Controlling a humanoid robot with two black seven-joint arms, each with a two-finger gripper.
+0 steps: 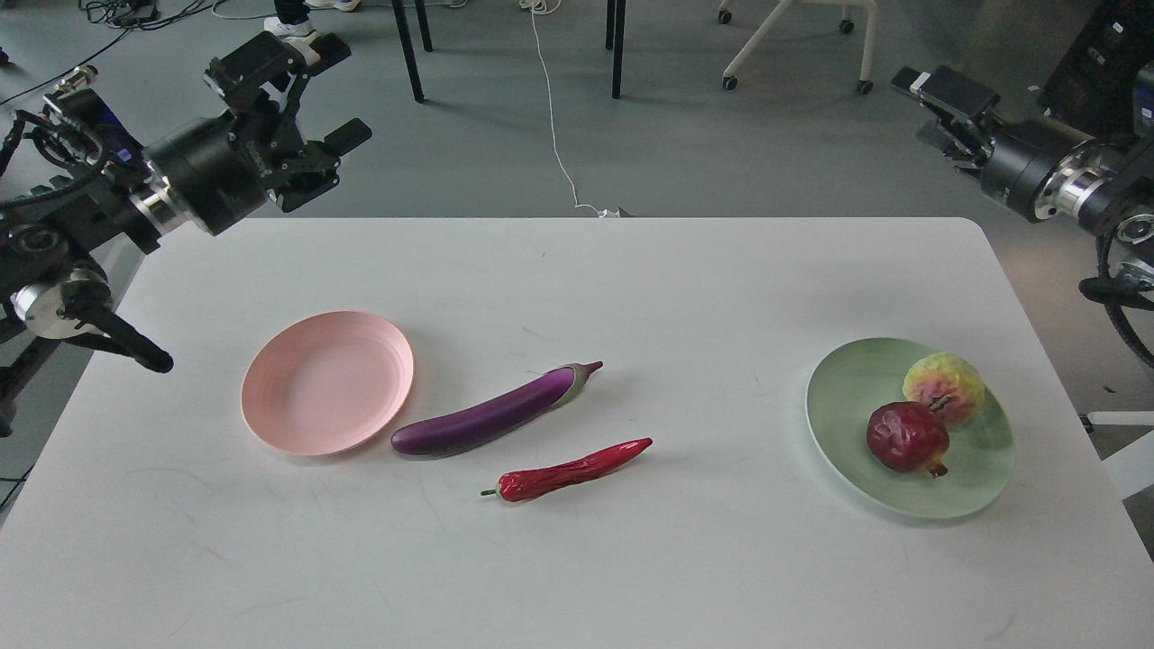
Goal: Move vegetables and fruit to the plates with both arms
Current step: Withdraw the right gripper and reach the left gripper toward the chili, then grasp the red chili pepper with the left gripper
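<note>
The purple eggplant [491, 415] lies on the white table just right of the empty pink plate [327, 381]. The red chili pepper [572, 469] lies in front of the eggplant. The pale green plate [843, 397] at the right holds the dark red pomegranate [906, 437] and the yellow-green fruit [945, 388], which touch each other. My left gripper [311, 95] is open and empty, raised over the table's far left corner. My right gripper [942, 99] is empty, raised beyond the far right corner; its fingers cannot be told apart.
The white table [577, 270] has rounded corners, with its far edge near the top of the view. On the floor beyond are black table legs [407, 50], a white cable [554, 135] and a white wheeled chair [793, 45]. A black case [1104, 72] stands at top right.
</note>
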